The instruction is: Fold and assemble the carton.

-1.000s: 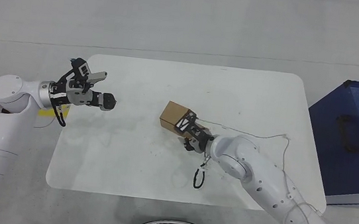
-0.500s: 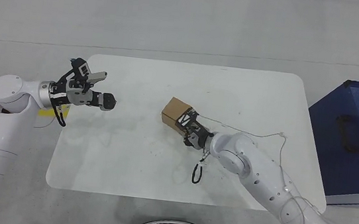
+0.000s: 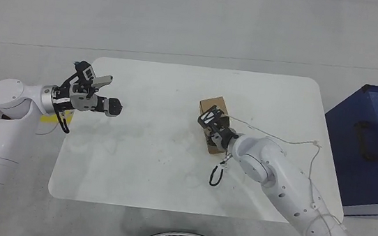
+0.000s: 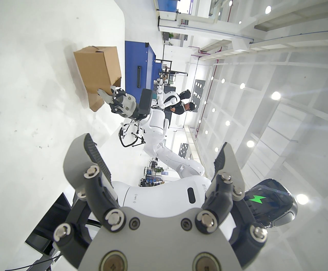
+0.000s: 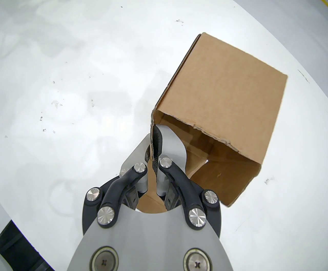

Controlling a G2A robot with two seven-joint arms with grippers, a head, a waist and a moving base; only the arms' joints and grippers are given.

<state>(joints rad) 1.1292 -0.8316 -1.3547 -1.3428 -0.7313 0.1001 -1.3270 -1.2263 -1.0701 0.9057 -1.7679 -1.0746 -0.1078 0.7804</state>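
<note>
Cardboard is pinched shut in my right claw (image 5: 155,138): I am gripping the carton (image 3: 212,109) by one side wall at its open end, one finger inside, so I can swing it while the open end stays reachable. I am holding it right of the worktop's (image 3: 142,162) middle, nearer the far edge. My left claw (image 3: 114,107) is waiting open over the left edge, well apart. Compared with a second ago, the carton is sitting further right and turned.
</note>
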